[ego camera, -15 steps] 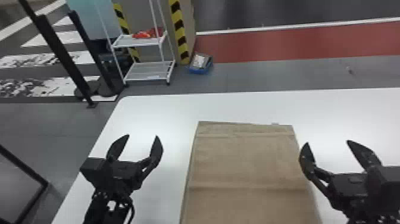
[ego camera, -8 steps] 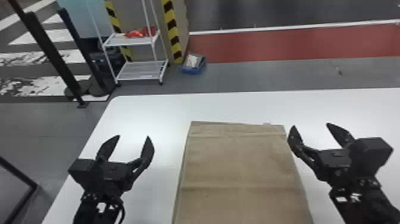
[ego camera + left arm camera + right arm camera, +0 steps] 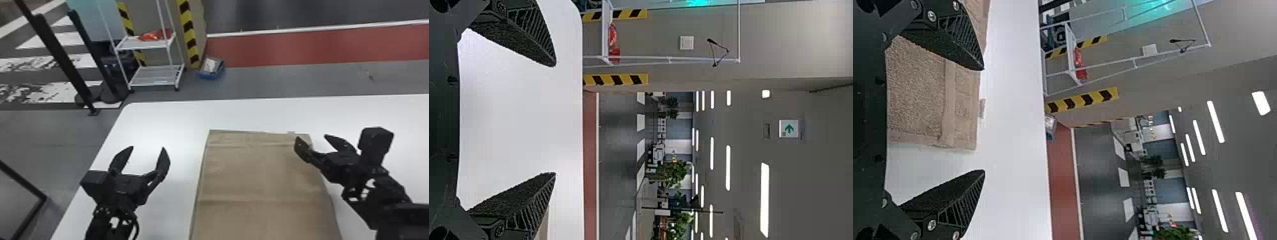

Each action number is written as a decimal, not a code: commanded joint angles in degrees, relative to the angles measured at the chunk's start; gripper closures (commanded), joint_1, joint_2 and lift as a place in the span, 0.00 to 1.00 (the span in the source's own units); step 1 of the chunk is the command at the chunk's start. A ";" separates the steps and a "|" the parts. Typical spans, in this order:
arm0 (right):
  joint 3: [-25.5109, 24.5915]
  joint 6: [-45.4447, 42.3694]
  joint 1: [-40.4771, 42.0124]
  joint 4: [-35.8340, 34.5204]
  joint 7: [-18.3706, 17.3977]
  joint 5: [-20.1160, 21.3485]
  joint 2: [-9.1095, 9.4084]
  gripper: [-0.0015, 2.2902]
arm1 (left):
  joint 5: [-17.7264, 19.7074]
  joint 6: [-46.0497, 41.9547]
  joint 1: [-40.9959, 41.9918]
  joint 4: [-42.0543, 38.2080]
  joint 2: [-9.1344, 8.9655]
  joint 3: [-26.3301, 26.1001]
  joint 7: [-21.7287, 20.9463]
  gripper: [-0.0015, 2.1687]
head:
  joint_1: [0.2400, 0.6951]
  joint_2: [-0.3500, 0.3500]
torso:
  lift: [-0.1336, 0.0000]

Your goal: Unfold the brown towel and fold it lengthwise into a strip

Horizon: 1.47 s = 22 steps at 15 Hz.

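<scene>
- While looking over the head view, find the brown towel (image 3: 265,178) lying flat on the white table (image 3: 166,118), from the middle of the frame down to the bottom edge, a little right of centre.
- See a band running across the towel near its far edge, a straight crease lower down, and a small pale tab (image 3: 291,132) at that far edge.
- Find the left gripper (image 3: 147,146) at the lower left of the frame, above the table and apart from the towel, with jaws wide open and nothing between them.
- Find the right gripper (image 3: 311,136) at the right of the frame, by the towel's upper right corner, with jaws parted and grasping nothing; see one finger overlapping the towel's edge, but cannot tell about contact.
- Spot a white rack (image 3: 153,76) at the upper left, with red items (image 3: 154,34) on its upper shelf, and black posts (image 3: 57,57) farther left.
- Notice black and yellow stripes (image 3: 191,44) just right of the rack, a blue box (image 3: 211,76) on the floor at upper centre, and a red floor band (image 3: 303,51) across the upper right.
</scene>
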 commanded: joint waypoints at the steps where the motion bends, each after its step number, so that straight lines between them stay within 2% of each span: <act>1: 0.33 6.19 -1.35 0.68 0.22 -0.24 0.55 0.09 | -0.03 0.18 0.09 -0.10 0.00 0.05 0.00 0.05 | 1.00 0.79 | 0.07; 7: 0.86 8.47 -1.97 1.21 0.83 -0.42 0.90 0.12 | -0.03 0.35 0.00 -0.10 0.00 0.05 0.00 0.05 | 1.00 0.83 | 0.07; 22: 0.59 9.18 -2.06 0.94 0.48 -0.85 1.43 0.21 | -0.03 0.18 0.00 0.26 0.00 0.14 0.00 0.05 | 1.00 0.84 | 0.07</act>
